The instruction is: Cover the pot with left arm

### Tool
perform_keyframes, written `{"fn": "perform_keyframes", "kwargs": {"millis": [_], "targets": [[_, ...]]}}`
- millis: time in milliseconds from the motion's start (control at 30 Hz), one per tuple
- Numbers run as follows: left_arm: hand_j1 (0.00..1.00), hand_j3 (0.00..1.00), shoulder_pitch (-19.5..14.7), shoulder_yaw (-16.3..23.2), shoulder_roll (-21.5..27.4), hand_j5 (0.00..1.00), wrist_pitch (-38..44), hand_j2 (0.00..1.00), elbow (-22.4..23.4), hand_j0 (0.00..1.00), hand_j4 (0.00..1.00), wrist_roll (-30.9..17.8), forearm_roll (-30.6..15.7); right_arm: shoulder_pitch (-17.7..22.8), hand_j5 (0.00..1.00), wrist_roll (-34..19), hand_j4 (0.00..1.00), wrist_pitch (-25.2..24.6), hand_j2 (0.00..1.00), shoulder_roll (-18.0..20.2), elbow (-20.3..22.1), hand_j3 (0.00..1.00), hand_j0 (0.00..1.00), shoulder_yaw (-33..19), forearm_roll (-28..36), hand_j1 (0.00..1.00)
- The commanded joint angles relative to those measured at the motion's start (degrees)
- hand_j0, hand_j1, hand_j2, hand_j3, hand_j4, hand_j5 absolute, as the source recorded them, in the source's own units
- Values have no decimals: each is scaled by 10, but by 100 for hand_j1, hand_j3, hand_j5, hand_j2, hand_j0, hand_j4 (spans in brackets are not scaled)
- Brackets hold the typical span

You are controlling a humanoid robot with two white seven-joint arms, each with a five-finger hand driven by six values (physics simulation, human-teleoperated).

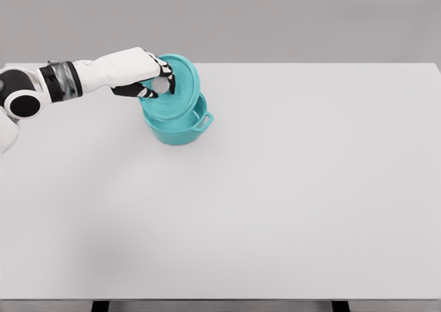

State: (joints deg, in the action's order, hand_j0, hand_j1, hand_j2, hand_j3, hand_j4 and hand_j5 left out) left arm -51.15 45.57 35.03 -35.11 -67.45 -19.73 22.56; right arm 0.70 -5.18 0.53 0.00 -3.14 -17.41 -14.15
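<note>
Teal catches your eye first: the pot (180,127) sits on the white table (289,188), toward the far edge and left of the table's middle, with 1 side handle (203,122) jutting out at its lower right. Your left hand (141,74) reaches in from the picture's left, the white forearm running nearly level above the tabletop, a dark band near the elbow end and a black joint near the left border. You can see its fingers (165,74) curled around the pale round knob (160,85) at the middle of the matching teal lid (179,85), so the hand is grasping the lid by that knob. You will notice the lid is tilted, its top face turned toward the camera and to the left, its upper edge standing higher than the pot. Its lower edge lies at or just inside the pot's rim (196,116) on the near side, though you cannot tell from this view whether the 2 actually touch. Part of the pot's opening shows to the right of the lid, so the pot is not covered. Behind the table you see a plain grey wall. Of the right arm you see nothing.
</note>
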Motion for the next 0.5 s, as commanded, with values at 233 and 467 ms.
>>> {"fn": "perform_keyframes", "kwargs": {"millis": [233,467], "targets": [[46,46,11,4,1,46,1,46,-3,46,46,14,-3,0,100,0,100,0,100,0,1,100,100,0,0,100],[48,48,18,4,0,48,1,48,-3,48,48,14,-3,0,100,0,100,0,100,0,1,100,100,0,0,100]]}}
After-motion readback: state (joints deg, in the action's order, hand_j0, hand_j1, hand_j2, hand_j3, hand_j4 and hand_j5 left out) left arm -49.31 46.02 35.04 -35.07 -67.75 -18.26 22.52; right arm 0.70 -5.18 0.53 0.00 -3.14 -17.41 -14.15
